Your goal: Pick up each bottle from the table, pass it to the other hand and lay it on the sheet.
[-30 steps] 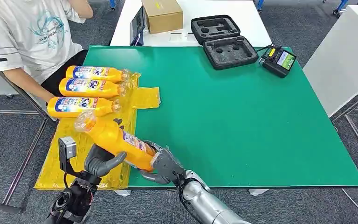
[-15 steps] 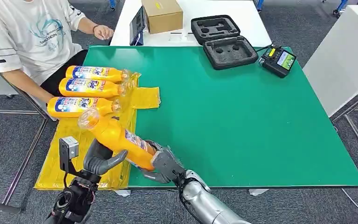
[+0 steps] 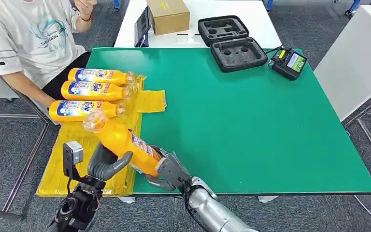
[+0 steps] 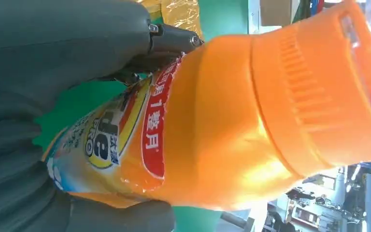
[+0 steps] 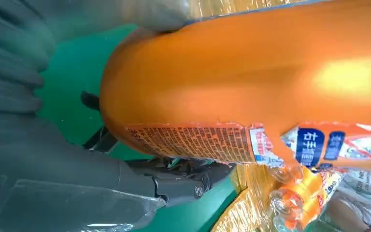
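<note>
Over the near-left corner of the green table (image 3: 251,125), the orange plastic detergent bottle with the clear cap (image 3: 118,140) hangs tilted, cap end raised toward the yellow plastic sheet (image 3: 58,169), base end low toward me.

Finding one: my right hand (image 3: 166,171) clasps the base end, fingers wrapped round the lower body. My left hand (image 3: 107,164) cups the middle of the bottle from below, thumb laid against its side. Both hands bear on the bottle at once, so I judge the handover to be at mid-exchange.

Finding two: in the left wrist view my fingers (image 4: 53,58) close over the labelled part, with the ribbed shoulder free beyond them. That grip looks adequate, though I cannot tell how firm it is.

Recommendation: tighten the left hand fully before the right lets go, then free the right fingers without dragging the base.

Finding three: three orange bottles (image 3: 94,92) lie side by side on the sheet's far end. Lay this one parallel, on the bare sheet nearer me.
</note>
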Robot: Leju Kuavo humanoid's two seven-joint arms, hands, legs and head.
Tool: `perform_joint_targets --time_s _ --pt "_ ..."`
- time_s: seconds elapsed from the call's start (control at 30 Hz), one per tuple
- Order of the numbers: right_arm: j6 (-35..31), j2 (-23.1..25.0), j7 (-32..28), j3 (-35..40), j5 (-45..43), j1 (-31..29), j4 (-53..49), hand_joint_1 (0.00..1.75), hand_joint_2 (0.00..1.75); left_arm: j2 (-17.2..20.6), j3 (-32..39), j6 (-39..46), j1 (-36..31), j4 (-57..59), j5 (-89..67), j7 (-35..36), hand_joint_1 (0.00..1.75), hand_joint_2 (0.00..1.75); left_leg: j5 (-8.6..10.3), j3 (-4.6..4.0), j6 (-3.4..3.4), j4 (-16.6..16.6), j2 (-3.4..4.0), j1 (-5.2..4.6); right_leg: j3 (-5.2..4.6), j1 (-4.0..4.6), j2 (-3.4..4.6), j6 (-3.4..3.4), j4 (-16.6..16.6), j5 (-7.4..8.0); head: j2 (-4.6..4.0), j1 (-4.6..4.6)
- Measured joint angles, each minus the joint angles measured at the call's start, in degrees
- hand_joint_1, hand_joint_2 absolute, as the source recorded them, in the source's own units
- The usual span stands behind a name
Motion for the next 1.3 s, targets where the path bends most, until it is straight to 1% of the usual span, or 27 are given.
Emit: perform_joint_targets --time_s 0.27,0.3,0.33,0.37,0.4,0.57,0.67,0.87,1.0,1.13,1.23,1.27,1.3 --pt "-0.3 0.0 -0.1 0.1 0.4 0.0 0.0 1.75 1.75 0.0 0.0 1.0 -0.2 0.0 0.1 0.0 1.75 1.75 0.0 0.0 0.0 0.0 0.0 0.0 0.0 0.0 0.0 0.0 0.0 0.0 0.0 -0.02" --pt "-0.4 0.0 -0.1 0.1 0.4 0.0 0.0 0.61 1.75 0.0 0.0 1.1 -0.2 0.1 0.1 0.0 1.75 1.75 0.0 0.0 0.0 0.0 0.0 0.0 0.0 0.0 0.0 0.0 0.0 0.0 0.0 -0.02" --pt "-0.5 0.0 -0.2 0.2 0.5 0.0 0.0 0.0 1.75 0.0 0.0 1.3 -0.2 0.1 0.0 0.0 1.75 1.75 0.0 0.0 0.0 0.0 0.0 0.0 0.0 0.0 0.0 0.0 0.0 0.0 0.0 -0.02" --pt "-0.7 0.0 -0.2 0.2 0.5 0.0 0.0 0.0 1.75 0.0 0.0 1.6 -0.2 0.1 0.0 0.0 1.75 1.75 0.0 0.0 0.0 0.0 0.0 0.0 0.0 0.0 0.0 0.0 0.0 0.0 0.0 -0.02" --pt "-0.7 0.0 -0.2 0.3 0.5 0.0 0.0 0.0 0.0 0.0 0.0 1.9 -0.2 0.1 -0.1 0.0 1.75 1.75 0.0 0.0 0.0 0.0 0.0 0.0 0.0 0.0 0.0 0.0 0.0 0.0 0.0 -0.02" --pt "-0.6 0.0 -2.5 0.6 0.0 0.1 -0.3 0.0 0.0 0.3 0.6 4.2 -0.3 0.2 0.3 -0.3 1.75 1.75 0.0 0.0 0.0 0.0 0.0 0.0 -0.01 0.0 0.0 0.0 0.0 0.0 0.0 -0.02" --pt "0.2 -0.4 -4.3 0.5 -0.7 0.7 -2.5 0.0 0.0 0.7 2.1 5.6 -0.9 0.7 0.3 -1.1 1.75 1.75 0.0 0.0 0.0 0.0 0.0 0.0 -0.01 0.01 0.0 0.0 0.0 0.0 0.0 -0.02" --pt "3.4 -2.1 -5.2 1.2 -0.3 3.7 -13.4 0.0 0.0 1.5 6.6 7.9 -2.2 1.9 -1.1 -2.6 1.75 1.75 0.01 0.01 -0.01 0.0 0.03 0.01 -0.02 0.01 0.01 0.0 0.0 0.0 0.0 -0.02" --pt "4.1 -3.1 -5.0 1.9 0.5 4.8 -18.7 0.0 0.0 2.0 9.0 9.2 -2.5 2.6 -2.1 -3.3 1.75 1.75 0.01 0.0 -0.01 0.0 0.02 0.01 -0.01 0.01 0.01 -0.01 0.0 0.0 0.0 -0.02" --pt "4.5 -3.6 -4.9 2.5 0.6 5.3 -21.7 0.0 0.0 2.3 10.3 9.5 -2.6 3.0 -2.2 -3.5 1.75 1.75 0.01 0.0 0.0 0.0 0.01 0.01 0.0 0.0 0.0 -0.01 0.0 0.0 0.0 -0.02" --pt "5.0 -3.7 -5.2 2.6 -0.2 5.9 -23.4 0.0 0.0 2.4 11.2 12.6 -2.6 3.0 -4.7 -5.3 1.75 1.75 0.01 0.0 0.0 0.0 0.01 0.01 0.0 0.0 0.01 0.0 0.0 0.0 0.0 0.0" --pt "5.1 -3.8 -5.4 2.6 -1.3 6.2 -24.2 0.0 1.75 2.6 11.7 13.9 -2.6 3.0 -6.0 -5.9 1.75 1.75 0.01 0.0 0.0 0.0 0.01 0.01 0.0 0.0 0.01 0.0 0.0 0.01 0.0 -0.02" --pt "5.1 -3.9 -5.6 2.6 -3.8 7.1 -26.3 0.0 1.75 3.1 12.2 16.3 -2.6 3.0 -9.4 -6.7 1.75 1.75 0.01 0.0 -0.01 0.0 0.01 0.01 -0.01 0.01 0.02 0.0 0.0 0.0 0.0 -0.02"
